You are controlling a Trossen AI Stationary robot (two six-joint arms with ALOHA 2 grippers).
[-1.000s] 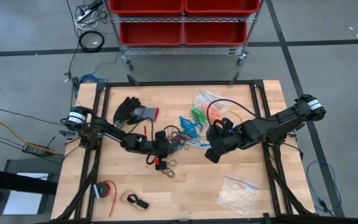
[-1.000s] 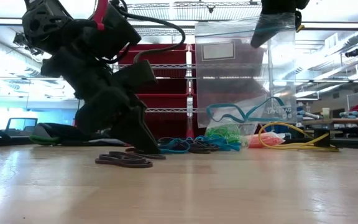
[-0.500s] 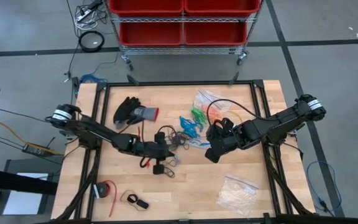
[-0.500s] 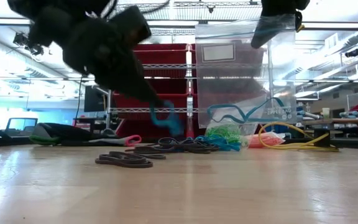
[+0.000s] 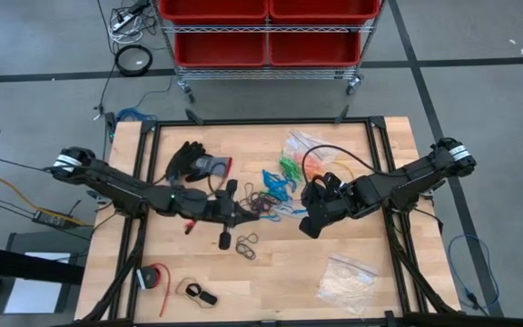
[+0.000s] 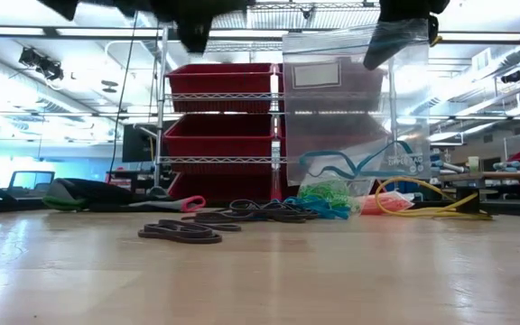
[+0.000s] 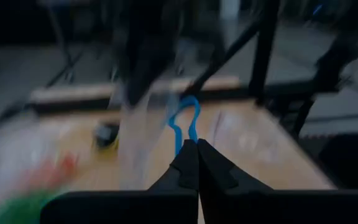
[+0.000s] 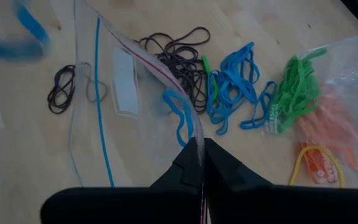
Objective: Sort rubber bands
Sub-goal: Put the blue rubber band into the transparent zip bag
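Observation:
My left gripper point(image 7: 196, 148) is shut on a blue rubber band point(image 7: 185, 121), high above the table's middle point(image 5: 243, 213). My right gripper point(image 8: 201, 148) is shut on a clear zip bag point(image 6: 350, 108) that hangs open-side up, right of centre, with a few blue bands point(image 6: 350, 162) in its bottom. Loose rubber bands lie in heaps on the table: black point(image 8: 179, 53), blue point(image 8: 235, 81), green point(image 8: 294, 90) and orange ones in a clear wrapper point(image 8: 328, 130). Two black bands point(image 5: 246, 243) lie apart, nearer the front. My left gripper pinches one end of the blue band's loop point(image 7: 188, 138) between its two fingertips, the fingers close to level. The band is lifted clear and its loop stands out beyond the tips. My right gripper pinches the bag's top edge point(image 8: 190, 132) from above, slanting down. The bag hangs below it, and whether its bottom touches the table I cannot tell.
A black glove point(image 5: 193, 163) lies at the far left. A clear bag of whitish pieces point(image 5: 345, 280) lies near the front right. A red roll point(image 5: 155, 277) and a small dark item point(image 5: 198, 292) lie at the front left. A yellow cable point(image 6: 422, 203) curls by the orange bands.
My left gripper has shut on a blue band at the heap and risen steeply, tipping from pointing down to nearly level. The band has come up with it, clear of the table. My right gripper and the bag have kept still.

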